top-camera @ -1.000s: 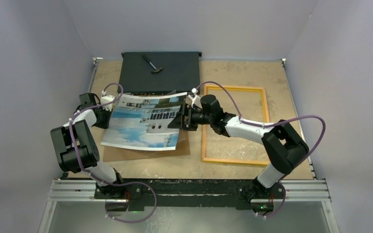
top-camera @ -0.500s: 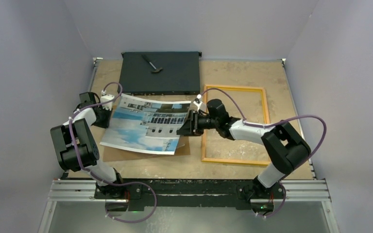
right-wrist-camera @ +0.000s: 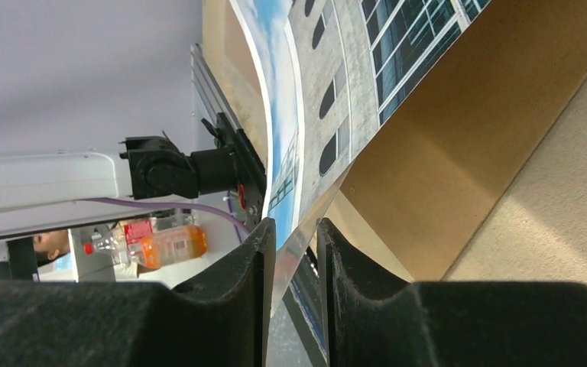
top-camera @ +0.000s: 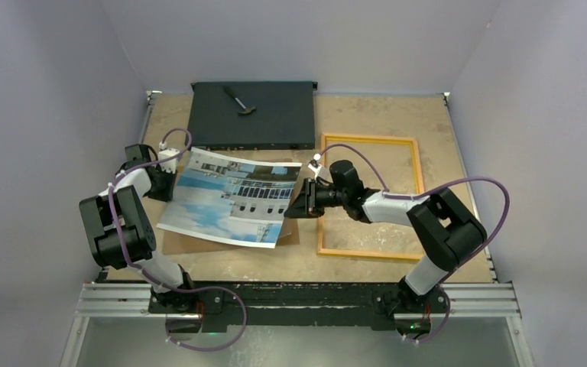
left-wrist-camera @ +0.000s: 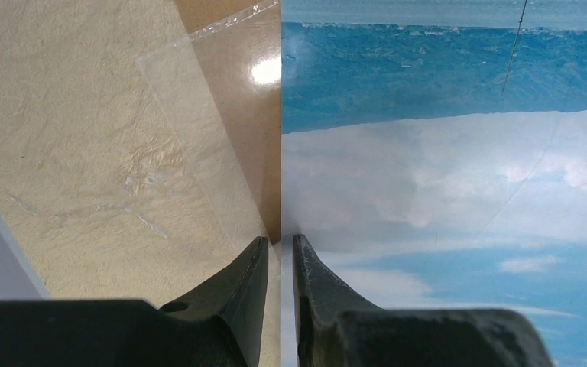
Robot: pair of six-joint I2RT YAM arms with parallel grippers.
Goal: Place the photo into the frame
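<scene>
Two grippers share one sheet. At the left, the left gripper (top-camera: 171, 182) pinches the left edge of the photo (top-camera: 233, 199). In the left wrist view its fingers (left-wrist-camera: 248, 267) stand almost together, with the print's cloudy-sky margin caught between them. Beside them lies what may be a clear film (left-wrist-camera: 191, 145) on the table (left-wrist-camera: 69, 153) — glare makes it hard to be sure.

The photo spreads picture-side up over a brown backing board (top-camera: 199, 243), whose near strip shows past it. Behind, by the far wall, sits a flat black box (top-camera: 264, 126) with a small hammer-like tool (top-camera: 238, 101) on top.

The right gripper (top-camera: 289, 208) is closing on the photo's right edge. The right wrist view shows the paper running between its fingers (right-wrist-camera: 256, 260) and bowed up off the board. Further right, the frame (top-camera: 367, 139) lies flat on the table, its left border just beside the right gripper — the photo sits wholly to its left, outside it.
</scene>
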